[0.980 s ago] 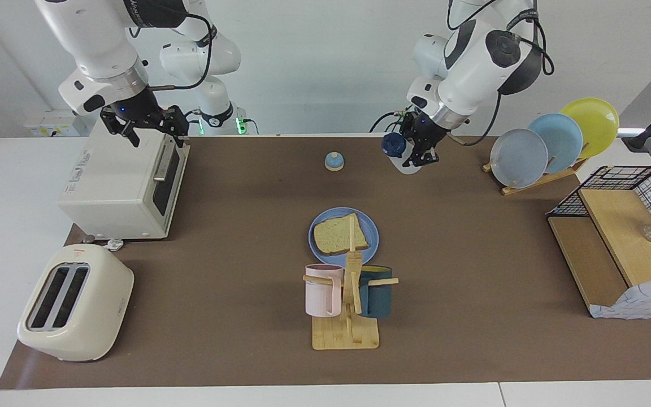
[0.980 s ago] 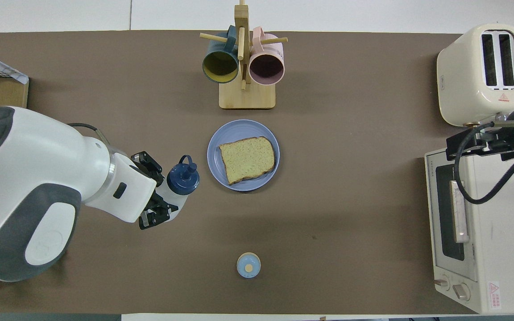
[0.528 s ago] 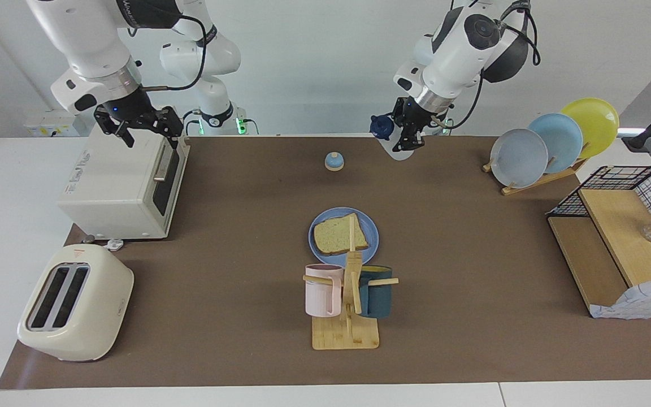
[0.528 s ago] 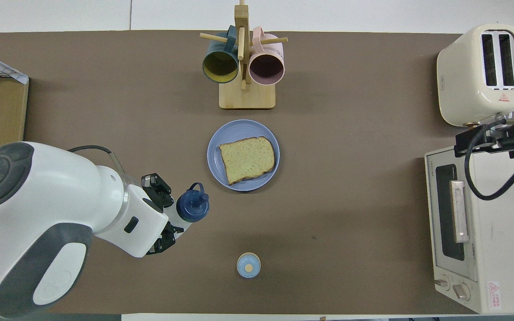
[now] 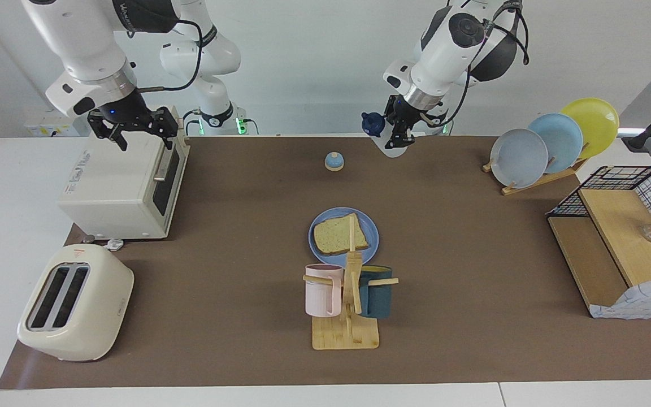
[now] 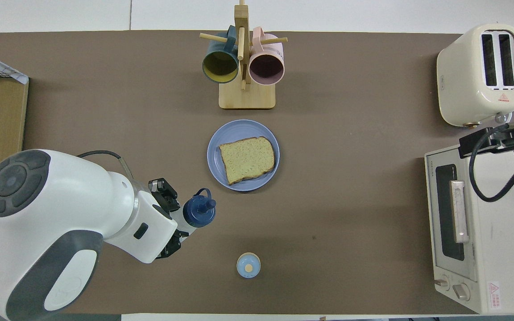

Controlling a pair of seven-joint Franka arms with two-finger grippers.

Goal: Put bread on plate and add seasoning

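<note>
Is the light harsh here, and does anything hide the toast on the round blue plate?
Facing view: light is soft and even, shadows on the brown mat faint; the wooden mug rack's post crosses the tan speckled toast. Overhead view: the toast and round medium-blue plate show unobstructed; the bulky white left arm fills a corner.

A small blue-domed bell (image 5: 334,161) sits at the mat's 12 o'clock in the facing view. At 6 o'clock a wooden mug tree (image 5: 348,305) carries two mugs — pink (image 5: 322,289) and dark teal (image 5: 376,290). A toaster oven (image 5: 125,183) stands at 10 o'clock, a cream toaster (image 5: 74,302) at 8. A plate rack (image 5: 551,144) holds three upright plates at 2 o'clock — a wire-and-wood shelf (image 5: 622,237) at 3.
</note>
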